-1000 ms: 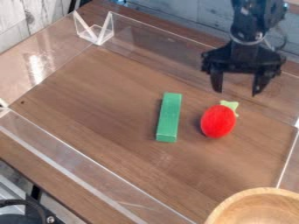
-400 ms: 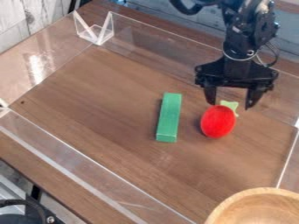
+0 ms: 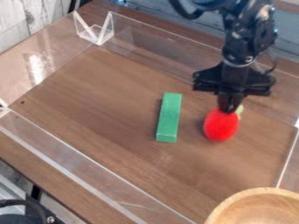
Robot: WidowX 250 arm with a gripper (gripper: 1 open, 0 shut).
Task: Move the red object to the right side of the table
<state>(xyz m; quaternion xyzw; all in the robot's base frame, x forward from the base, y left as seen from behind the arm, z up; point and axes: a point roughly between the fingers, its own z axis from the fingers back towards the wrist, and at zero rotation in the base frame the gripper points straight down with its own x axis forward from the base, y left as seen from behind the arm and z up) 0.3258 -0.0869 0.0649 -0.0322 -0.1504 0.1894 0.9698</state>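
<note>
Currently your jaws stand clenched, tips drawn together and pointing steeply down, meeting the top of the red object [image 3: 222, 127]. You cannot tell from this view whether they pinch its stem or merely touch it. The red object rests on the worktop [image 3: 105, 87], well toward its right edge. A green block [image 3: 170, 117] lies near it on the left, not touching. A wooden bowl [image 3: 257, 210] sits at the lower right corner.

No text, label, brand, number or sign is showing legibly anywhere on the table [image 3: 105, 96] or on anything standing on it.
</note>
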